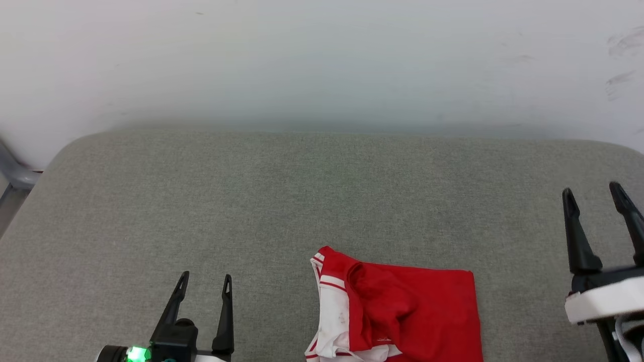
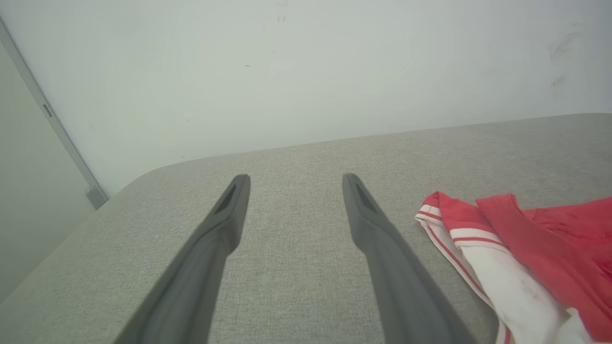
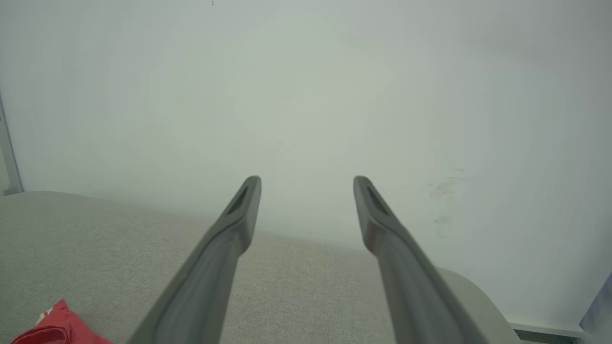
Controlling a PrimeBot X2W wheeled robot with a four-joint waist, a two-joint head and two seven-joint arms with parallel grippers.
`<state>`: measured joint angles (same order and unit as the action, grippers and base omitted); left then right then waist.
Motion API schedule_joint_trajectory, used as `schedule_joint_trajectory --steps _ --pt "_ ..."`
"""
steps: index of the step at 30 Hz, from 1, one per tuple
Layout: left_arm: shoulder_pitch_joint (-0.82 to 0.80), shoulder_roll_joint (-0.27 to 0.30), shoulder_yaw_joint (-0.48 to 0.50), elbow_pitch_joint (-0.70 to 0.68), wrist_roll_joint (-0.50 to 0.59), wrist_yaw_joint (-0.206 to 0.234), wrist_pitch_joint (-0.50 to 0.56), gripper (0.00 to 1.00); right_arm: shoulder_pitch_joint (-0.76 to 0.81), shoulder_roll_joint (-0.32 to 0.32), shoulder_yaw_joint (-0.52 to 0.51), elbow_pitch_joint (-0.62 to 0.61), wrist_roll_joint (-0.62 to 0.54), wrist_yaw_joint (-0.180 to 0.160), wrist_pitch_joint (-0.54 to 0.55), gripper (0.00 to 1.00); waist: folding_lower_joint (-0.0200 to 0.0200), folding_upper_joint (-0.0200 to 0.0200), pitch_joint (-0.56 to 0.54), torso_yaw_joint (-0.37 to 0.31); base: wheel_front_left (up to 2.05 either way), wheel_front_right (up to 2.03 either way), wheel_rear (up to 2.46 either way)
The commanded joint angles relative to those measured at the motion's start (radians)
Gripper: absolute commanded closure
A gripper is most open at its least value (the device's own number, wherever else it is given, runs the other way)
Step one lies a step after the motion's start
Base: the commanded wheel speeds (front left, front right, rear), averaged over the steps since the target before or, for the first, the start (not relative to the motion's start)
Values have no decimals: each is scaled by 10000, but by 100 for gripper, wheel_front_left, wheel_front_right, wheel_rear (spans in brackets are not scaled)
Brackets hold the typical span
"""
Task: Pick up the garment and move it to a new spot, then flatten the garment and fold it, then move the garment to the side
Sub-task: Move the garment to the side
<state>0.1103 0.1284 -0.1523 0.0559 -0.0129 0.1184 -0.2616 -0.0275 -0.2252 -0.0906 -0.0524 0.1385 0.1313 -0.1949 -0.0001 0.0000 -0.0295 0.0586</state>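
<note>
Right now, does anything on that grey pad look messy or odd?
The jersey lies rumpled and half-folded at the near edge of the pad. Its white panel looks faintly smudged. Nothing looks torn or spilled.

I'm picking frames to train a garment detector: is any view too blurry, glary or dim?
Head view: soft even light, no glare, the garment sharp but cut by the bottom edge. Left wrist view: garment crisp, the left gripper slightly soft up close. Right wrist view: pale hazy wall, low contrast, a small red corner of the garment at lower left.
</note>
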Motion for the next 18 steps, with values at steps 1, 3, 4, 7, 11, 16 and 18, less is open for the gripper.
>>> schedule_joint_trajectory --steps 1,3,4,7,11,16,18 --pt "-118 14 -23 4 -32 1 -46 0 -458 -287 213 -15 338 -11 516 0 1 0 40 27 0 0 0" --pt "-139 0 -49 26 -37 -14 -46 0 -932 -748 561 46 807 -12 1402 0 1 0 75 65 0 0 0" --pt "-158 -10 -69 33 -42 -22 -46 0 -1148 -999 807 61 1135 -12 1921 0 1 0 99 90 0 0 0" --pt "-250 -33 -102 48 -49 -30 -46 0 -1669 -1609 1440 249 2101 -12 3435 0 1 0 175 188 0 0 0" --pt "-380 -66 -188 75 -18 -78 -46 0 -1930 -2348 2321 560 3421 -12 5759 0 1 0 286 343 0 0 0" --pt "-547 -118 -235 58 -15 -78 -46 0 -1721 -2919 3037 789 4919 -12 8035 0 1 0 530 559 0 0 0" --pt "-590 -129 -246 55 -9 -80 -46 0 -1658 -2970 3113 820 5183 -11 8340 0 1 0 579 600 0 0 0"
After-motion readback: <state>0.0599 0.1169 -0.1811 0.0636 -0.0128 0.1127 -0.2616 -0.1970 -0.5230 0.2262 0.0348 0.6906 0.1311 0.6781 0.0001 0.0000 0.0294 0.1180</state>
